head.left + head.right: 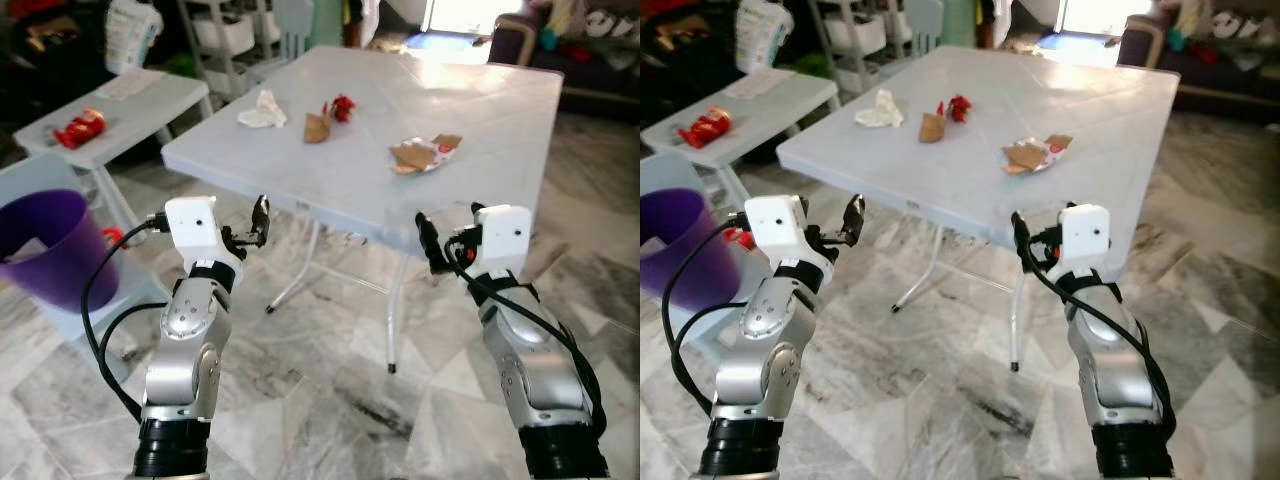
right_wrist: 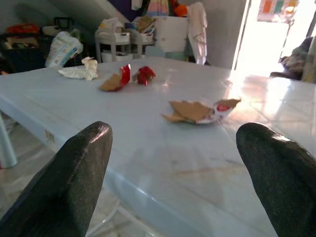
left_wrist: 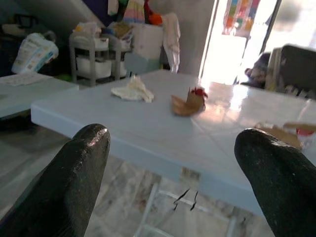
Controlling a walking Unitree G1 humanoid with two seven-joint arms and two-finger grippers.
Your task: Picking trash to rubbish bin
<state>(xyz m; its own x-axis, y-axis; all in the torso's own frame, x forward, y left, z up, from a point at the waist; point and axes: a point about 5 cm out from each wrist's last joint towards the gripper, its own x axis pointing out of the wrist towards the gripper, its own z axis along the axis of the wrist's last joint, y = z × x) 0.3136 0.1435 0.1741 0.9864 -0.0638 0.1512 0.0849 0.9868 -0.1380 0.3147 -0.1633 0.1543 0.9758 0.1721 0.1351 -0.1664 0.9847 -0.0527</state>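
So the robot's parked at the near edge of this pale grey square plastic table [image 1: 480, 130], both arms raised to about tabletop height and pointing straight at the mess. Left gripper [image 3: 170, 163] has its 2 black fingers spread wide with nothing between them, and the right gripper [image 2: 173, 163] is the same, wide apart and empty. Looks like a ready pose to me, lined up before committing to a reach.

Ahead of the right gripper, closest to it, sits a torn brown cardboard scrap with a red and white wrapper [image 2: 197, 109]. Further out from it, off toward the left-arm side, there's a folded brown paper piece [image 2: 112, 81] with a crumpled red wrapper [image 2: 144, 74] just beside it. Ahead of the left gripper and further back lies a crumpled white tissue [image 3: 132, 90].

The purple plastic bin [image 1: 50, 245] sits on a pale plastic chair out beyond the left arm, well apart from the table, so whatever gets grabbed means a turn that way. A red packet [image 1: 80, 127] lies on a small white side table [image 1: 150, 95] behind the bin.

My guess: cardboard scrap goes 1st, since it's nearest.
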